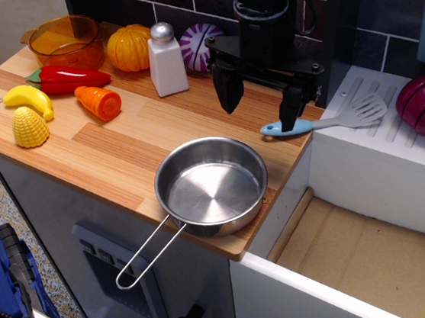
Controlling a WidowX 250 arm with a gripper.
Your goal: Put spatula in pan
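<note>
The spatula has a light blue handle and a pale slotted head. It lies across the right end of the wooden counter, its head resting on the white drainer. The steel pan sits empty at the counter's front edge, its wire handle sticking out toward the front left. My black gripper hangs open over the counter behind the pan. Its right finger stands just at the spatula's blue handle end, and its left finger is farther left. It holds nothing.
A white salt shaker, purple cabbage, pumpkin, orange bowl, red pepper, carrot, banana and corn sit on the counter's left. An open white compartment drops away right of the pan.
</note>
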